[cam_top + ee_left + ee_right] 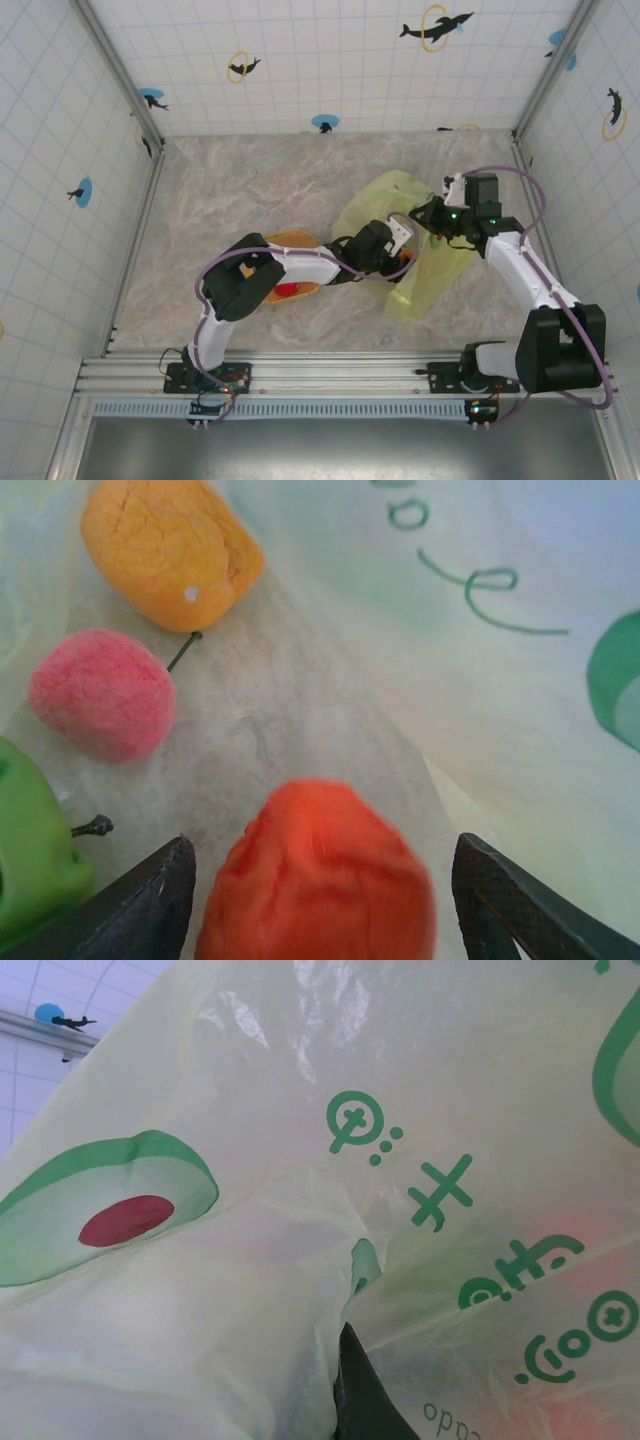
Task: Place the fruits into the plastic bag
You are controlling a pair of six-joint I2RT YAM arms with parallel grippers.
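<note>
- Left pincer [325, 845] is released: its jaws stand apart around an orange-red fruit [320, 875], with a thin gap on each side, so nothing is gripped.
- The orange-red fruit sits inside the plastic bag [395, 205], on the bag's lower layer, right between the dark fingers [150, 900].
- More fruit lies inside the bag ahead of the left pincer. A yellow-orange fruit [170, 555] is furthest in, a pink-red fruit [100, 690] lies nearer on the left, and a green fruit [30, 850] is at the left edge just beside the left finger.
- The three are close together. Yellow-orange and pink-red are apart, with a thin dark stem between them.
- The plastic bag lies crumpled on the bench [220, 190], right of centre, with the left arm reaching into its mouth from the left.
- Right pincer [432, 215] is at the bag's upper right edge, clenched on a fold of plastic. In the wrist view the plastic drapes over one dark finger [360, 1400].
- An orange plate [295, 238] sits on the bench under the left arm, just left of the bag.
- A red fruit [288, 290] rests on the plate, outside the bag.
</note>
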